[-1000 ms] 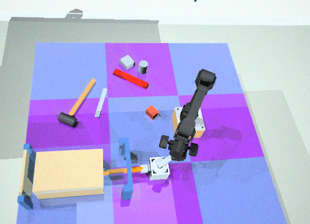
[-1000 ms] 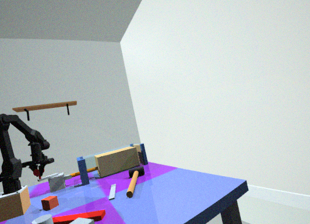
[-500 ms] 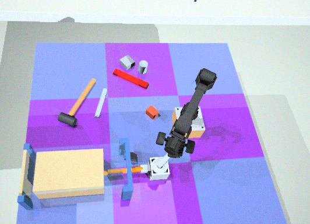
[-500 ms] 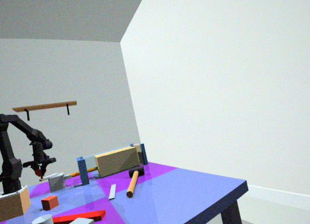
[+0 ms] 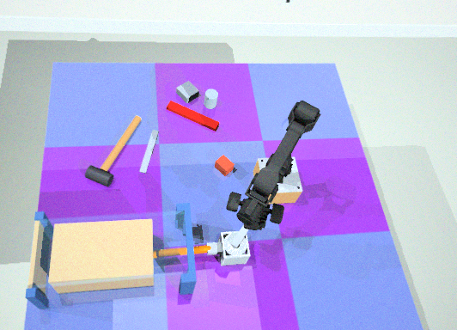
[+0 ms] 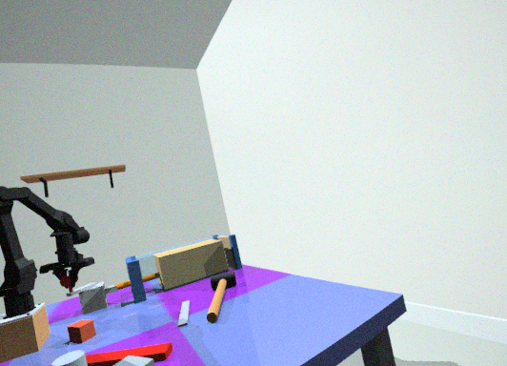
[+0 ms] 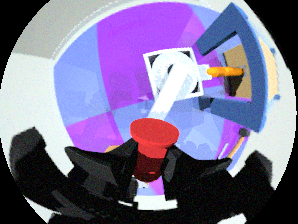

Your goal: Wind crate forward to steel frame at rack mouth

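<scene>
The tan crate (image 5: 103,253) (image 6: 192,266) sits flat in the cubby, with a gap between its front and the blue mouth frame (image 5: 187,240) (image 6: 135,280) (image 7: 256,65). An orange strap (image 5: 173,252) (image 7: 220,71) runs from it through the frame to the white winch (image 5: 234,261) (image 6: 92,298) (image 7: 199,82). The pale crank arm of the winch handle (image 5: 237,239) (image 7: 172,90) lies over the winch top; its hub covers the hole, so the key is hidden. My gripper (image 5: 254,222) (image 6: 67,276) (image 7: 150,134) is shut on the handle's red knob (image 7: 154,132), beside and above the winch.
An orange-red block (image 5: 224,165) (image 6: 81,331) lies near the arm's base. A mallet (image 5: 120,145) (image 6: 217,299), a pale flat bar (image 5: 149,151), a red bar (image 5: 192,115), a grey box-shaped piece (image 5: 187,91) and a pale cylinder (image 5: 210,99) lie farther away.
</scene>
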Robot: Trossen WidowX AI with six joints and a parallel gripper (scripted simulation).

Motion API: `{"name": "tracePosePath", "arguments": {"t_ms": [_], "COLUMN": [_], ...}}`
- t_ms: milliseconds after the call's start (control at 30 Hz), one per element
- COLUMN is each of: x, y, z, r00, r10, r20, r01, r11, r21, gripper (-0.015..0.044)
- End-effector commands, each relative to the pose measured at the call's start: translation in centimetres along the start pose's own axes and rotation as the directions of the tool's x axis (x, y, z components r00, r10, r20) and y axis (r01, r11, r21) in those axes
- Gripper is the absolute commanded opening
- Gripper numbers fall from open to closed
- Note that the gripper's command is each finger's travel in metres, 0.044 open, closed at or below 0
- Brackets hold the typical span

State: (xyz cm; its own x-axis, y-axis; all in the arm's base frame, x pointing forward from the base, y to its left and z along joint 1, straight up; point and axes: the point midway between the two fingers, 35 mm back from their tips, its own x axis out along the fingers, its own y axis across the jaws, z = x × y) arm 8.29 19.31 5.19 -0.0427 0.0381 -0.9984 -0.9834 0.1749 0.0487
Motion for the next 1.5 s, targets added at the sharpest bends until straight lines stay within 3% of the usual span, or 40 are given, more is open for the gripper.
{"name": "tracePosePath", "arguments": {"t_ms": [0,1467], "x": [0.2,-0.1], "y": [-1.7,-6.3], "z": [-0.2,0.3], "r00": [0.999,0.999], "r10": [-0.049,-0.054], "r20": [-0.007,-0.006], "r01": [0.049,0.054], "r11": [0.999,0.998], "r21": [0.019,0.019], "gripper": [0.0000,0.0000]}}
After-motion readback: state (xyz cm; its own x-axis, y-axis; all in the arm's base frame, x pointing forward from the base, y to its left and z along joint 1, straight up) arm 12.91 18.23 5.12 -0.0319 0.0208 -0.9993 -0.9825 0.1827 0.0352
